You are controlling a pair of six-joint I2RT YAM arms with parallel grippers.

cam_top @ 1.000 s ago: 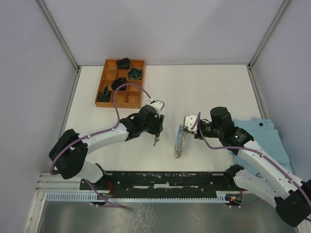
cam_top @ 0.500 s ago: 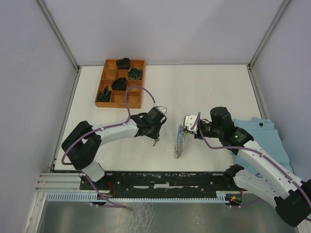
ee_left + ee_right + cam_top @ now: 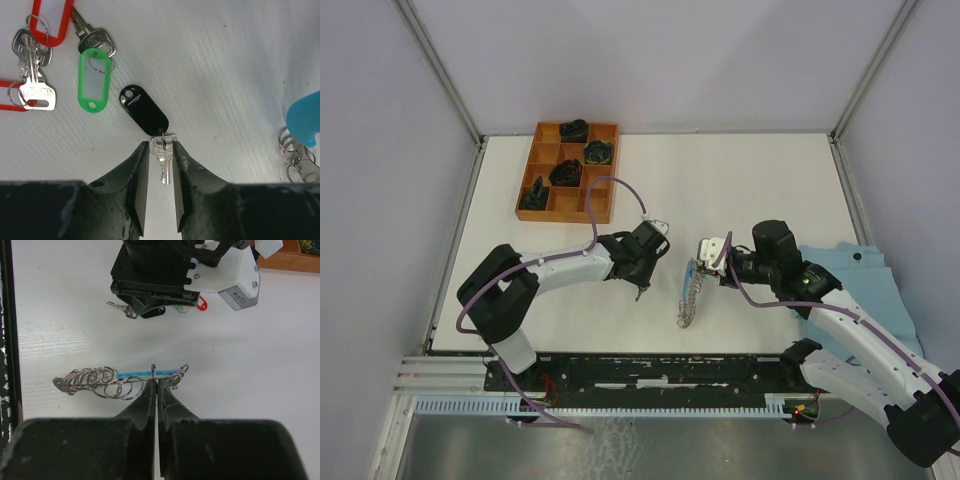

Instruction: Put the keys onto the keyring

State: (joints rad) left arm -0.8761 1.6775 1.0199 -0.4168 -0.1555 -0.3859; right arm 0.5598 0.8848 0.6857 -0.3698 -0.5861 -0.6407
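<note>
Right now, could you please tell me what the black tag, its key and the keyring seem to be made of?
The black tag: probably plastic, glossy, with a soft highlight. The key: silver metal, bright and reflective, with stamped lettering. The keyring: thin shiny metal wire loops; its light-blue section looks like plastic, though that is uncertain.

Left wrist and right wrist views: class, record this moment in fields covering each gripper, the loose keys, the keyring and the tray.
Left gripper: closing on the head of the black-tagged key
Right gripper: shut, pinching the keyring by a metal ring
Loose keys: on the table, with a green tag and red tags
Tray: far left, dark items in several compartments
Progress: black-tagged key not yet on the keyring
</note>
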